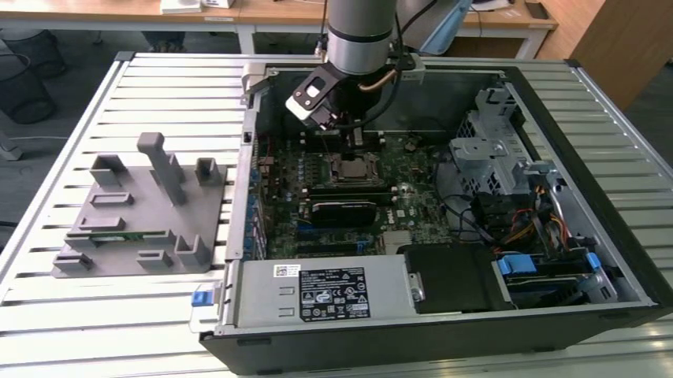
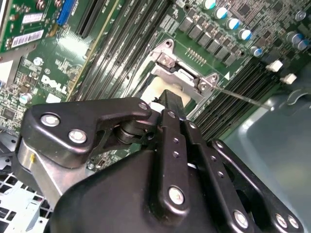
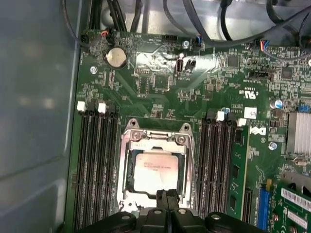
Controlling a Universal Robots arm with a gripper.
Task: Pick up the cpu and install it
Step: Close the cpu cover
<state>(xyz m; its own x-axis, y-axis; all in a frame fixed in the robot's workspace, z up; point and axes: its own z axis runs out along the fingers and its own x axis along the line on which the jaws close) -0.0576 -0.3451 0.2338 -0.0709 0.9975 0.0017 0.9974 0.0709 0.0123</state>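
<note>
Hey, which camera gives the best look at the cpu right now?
The first wrist view: it looks straight onto the cpu, its pale top lying in the socket frame. In the second wrist view the gripper covers most of it; the exterior view shows it small beneath the arm.

The cpu (image 3: 154,171), a small square chip with a pale silvery top, lies flat inside the metal socket frame (image 3: 158,137).

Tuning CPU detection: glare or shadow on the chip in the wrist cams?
First wrist view: cpu evenly lit, glare patch on the motherboard beyond it, none on the chip. Second wrist view: gripper hides most of the cpu, the visible part pale and washed out.
</note>
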